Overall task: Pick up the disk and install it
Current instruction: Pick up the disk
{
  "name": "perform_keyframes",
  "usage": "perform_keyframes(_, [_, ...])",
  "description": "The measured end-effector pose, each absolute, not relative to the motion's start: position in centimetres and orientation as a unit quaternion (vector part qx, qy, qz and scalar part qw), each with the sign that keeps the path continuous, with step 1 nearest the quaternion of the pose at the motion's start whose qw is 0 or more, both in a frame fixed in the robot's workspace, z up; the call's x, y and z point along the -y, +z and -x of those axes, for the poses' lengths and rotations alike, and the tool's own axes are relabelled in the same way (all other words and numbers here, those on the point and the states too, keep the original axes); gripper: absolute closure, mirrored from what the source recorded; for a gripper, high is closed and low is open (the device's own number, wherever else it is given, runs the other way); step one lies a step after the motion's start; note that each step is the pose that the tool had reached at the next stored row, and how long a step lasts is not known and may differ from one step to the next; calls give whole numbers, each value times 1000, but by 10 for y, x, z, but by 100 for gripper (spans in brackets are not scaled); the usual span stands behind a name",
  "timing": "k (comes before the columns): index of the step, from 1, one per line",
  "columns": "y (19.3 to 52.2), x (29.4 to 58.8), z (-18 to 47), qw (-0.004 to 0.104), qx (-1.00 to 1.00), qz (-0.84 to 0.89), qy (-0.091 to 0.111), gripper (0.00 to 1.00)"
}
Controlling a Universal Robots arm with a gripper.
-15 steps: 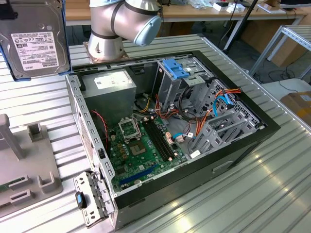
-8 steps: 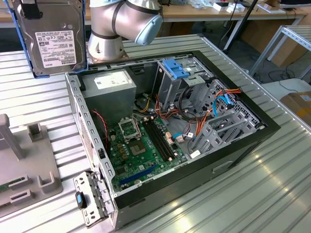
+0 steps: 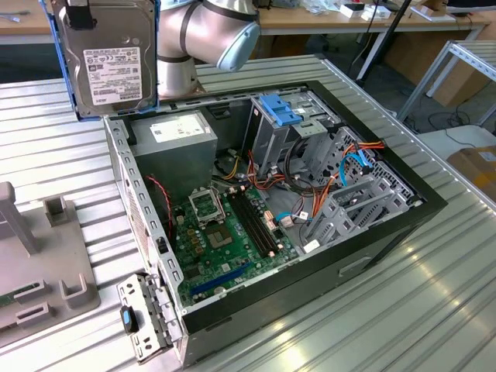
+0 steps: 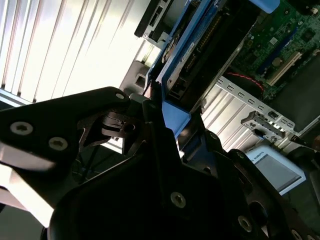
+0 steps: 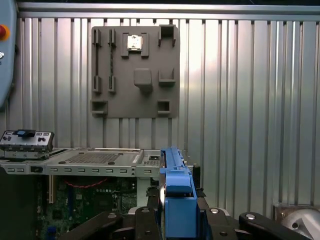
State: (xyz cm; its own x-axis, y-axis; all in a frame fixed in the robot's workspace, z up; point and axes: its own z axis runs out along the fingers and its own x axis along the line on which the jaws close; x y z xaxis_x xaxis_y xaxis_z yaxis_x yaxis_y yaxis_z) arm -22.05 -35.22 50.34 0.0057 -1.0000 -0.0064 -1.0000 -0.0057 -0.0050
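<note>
The disk (image 3: pixel 108 58), a silver-grey hard drive with a white label and a bright blue carrier rail, hangs upright in the air. It is above the rear corner of the open computer case at the exterior view's left, over the table. In the first wrist view I see the disk (image 5: pixel 175 200) edge-on, its blue rail clamped between the black fingers (image 5: pixel 142 220) of my gripper (image 5: pixel 177 222). In the second wrist view my gripper (image 4: pixel 155 112) is shut on one end of the disk (image 4: pixel 187 60).
The open computer case (image 3: pixel 387 225) lies on its side on the ribbed metal table. Inside are a grey power-supply box (image 3: pixel 174 136), a green motherboard (image 3: pixel 225 232) and an upright metal cage with a blue bracket (image 3: pixel 279 108). A grey fixture plate (image 3: pixel 39 263) lies at the exterior view's left.
</note>
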Motion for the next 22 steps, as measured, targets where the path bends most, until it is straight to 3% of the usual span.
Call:
perform_keyframes(10, [503, 352, 161, 4, -705, 709, 1, 63])
perform_keyframes(22, [503, 358, 160, 4, -705, 709, 1, 63])
